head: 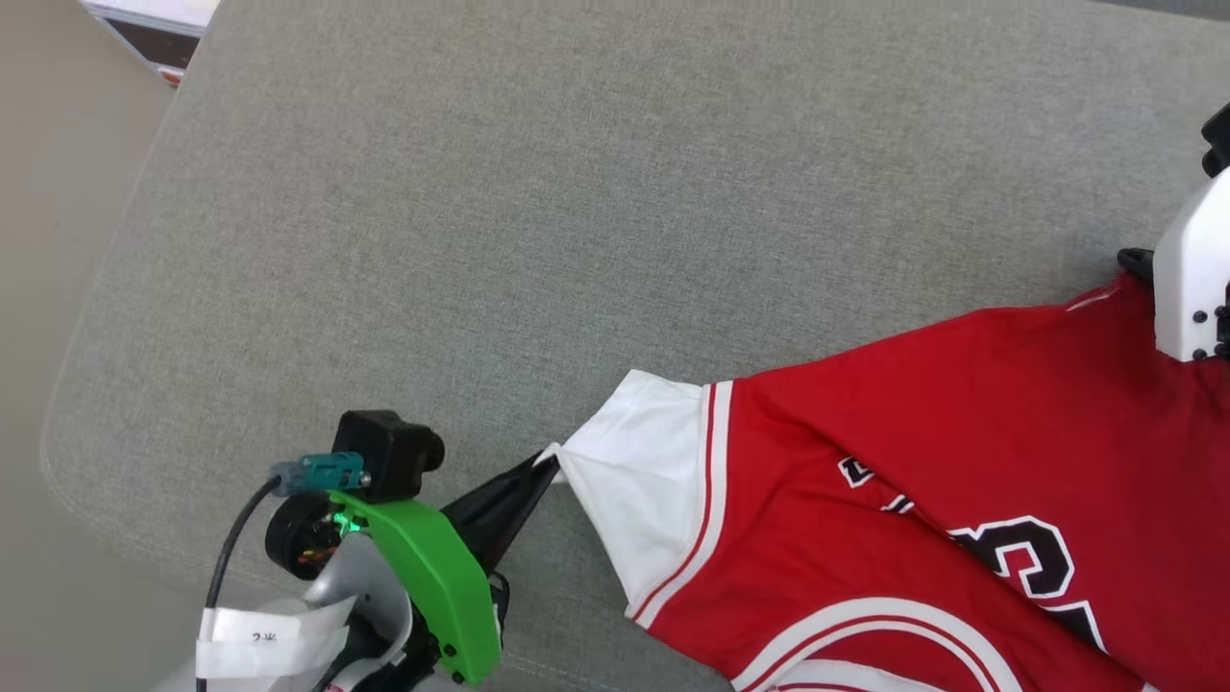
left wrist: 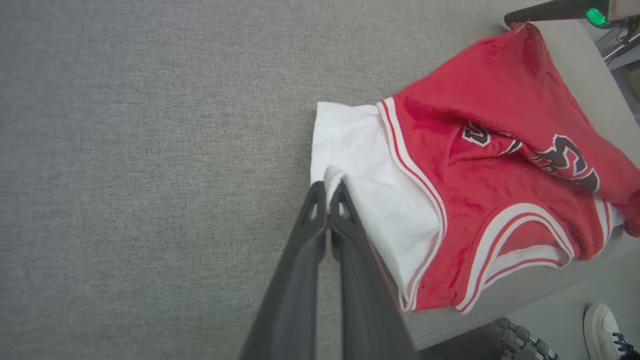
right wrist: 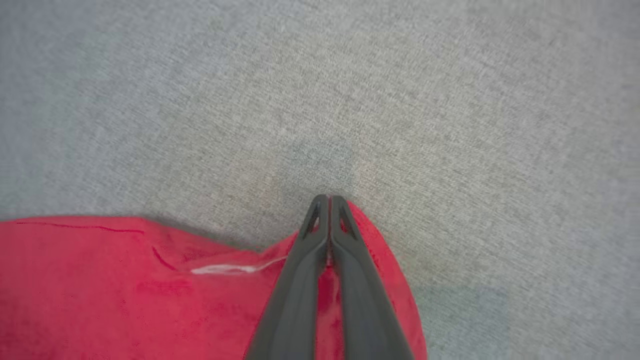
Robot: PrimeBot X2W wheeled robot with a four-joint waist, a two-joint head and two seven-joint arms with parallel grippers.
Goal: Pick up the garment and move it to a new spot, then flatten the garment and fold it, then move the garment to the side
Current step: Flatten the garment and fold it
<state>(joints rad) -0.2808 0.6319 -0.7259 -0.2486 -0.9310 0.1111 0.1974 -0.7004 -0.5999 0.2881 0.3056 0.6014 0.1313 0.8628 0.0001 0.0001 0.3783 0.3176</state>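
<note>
The garment (head: 942, 452) is a red jersey with white sleeves and black-and-white lettering, lying on the grey cushion at the lower right of the head view. My left gripper (head: 550, 461) is shut on the tip of the white sleeve (left wrist: 360, 165), which bunches between the fingertips in the left wrist view (left wrist: 328, 192). My right gripper (right wrist: 329, 200) is shut on a red corner of the garment (right wrist: 125, 290) at its far right end; in the head view that arm's white wrist (head: 1192, 279) covers the fingers. The garment stretches between the two grips.
The grey fabric cushion (head: 538, 211) spreads wide to the left and far side of the garment. Its edge drops to a beige floor (head: 48, 288) on the left. A person's white shoe (left wrist: 607, 330) shows beyond the cushion's edge in the left wrist view.
</note>
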